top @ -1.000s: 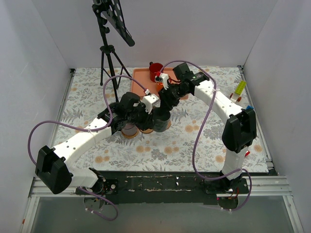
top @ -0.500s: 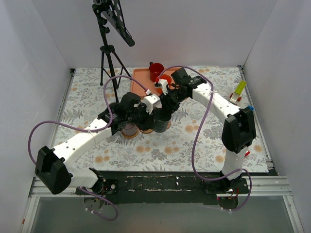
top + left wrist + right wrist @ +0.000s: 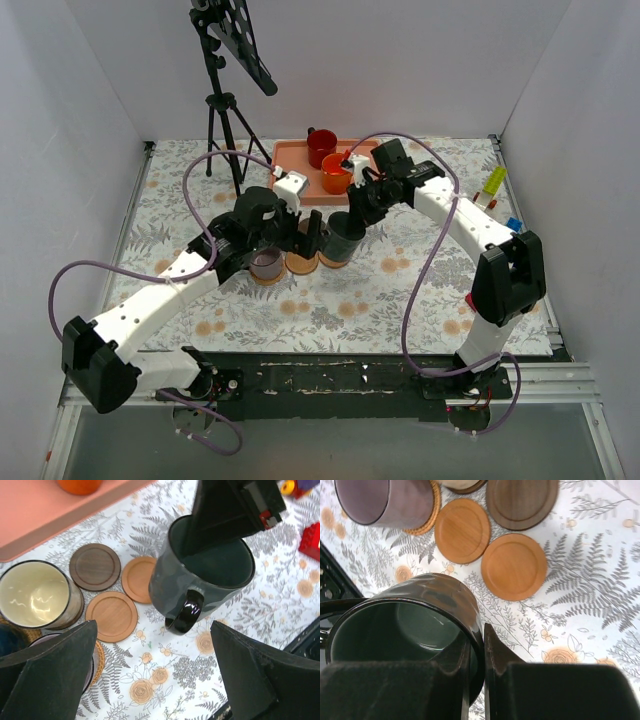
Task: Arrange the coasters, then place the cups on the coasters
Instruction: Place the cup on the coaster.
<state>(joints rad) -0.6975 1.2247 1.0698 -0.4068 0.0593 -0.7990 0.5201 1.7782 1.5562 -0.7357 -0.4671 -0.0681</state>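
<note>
My right gripper (image 3: 477, 655) is shut on the rim of the dark green cup (image 3: 400, 630), one finger inside and one outside. That cup (image 3: 210, 572) sits just right of three bare coasters, a dark brown one (image 3: 95, 566) and two tan ones (image 3: 140, 579) (image 3: 112, 616); I cannot tell whether it touches the table. My left gripper (image 3: 155, 680) is open and empty, near the cup's handle side. The cream cup (image 3: 35, 594) and the grey-lilac cup (image 3: 385, 502) stand at the left, the latter on a woven coaster (image 3: 427, 522). The red cup (image 3: 321, 147) and the orange cup (image 3: 336, 175) are on the pink tray (image 3: 290, 160).
A black tripod stand (image 3: 225, 120) rises at the back left. Small coloured toys (image 3: 495, 185) lie by the right wall, with a red brick (image 3: 312, 540) right of the green cup. Both arms crowd the middle of the floral cloth (image 3: 400, 300).
My left gripper has opened, let go of the dark green cup and drawn back left. My right gripper has shut on the cup's rim, and the cup has shifted slightly right and back.
</note>
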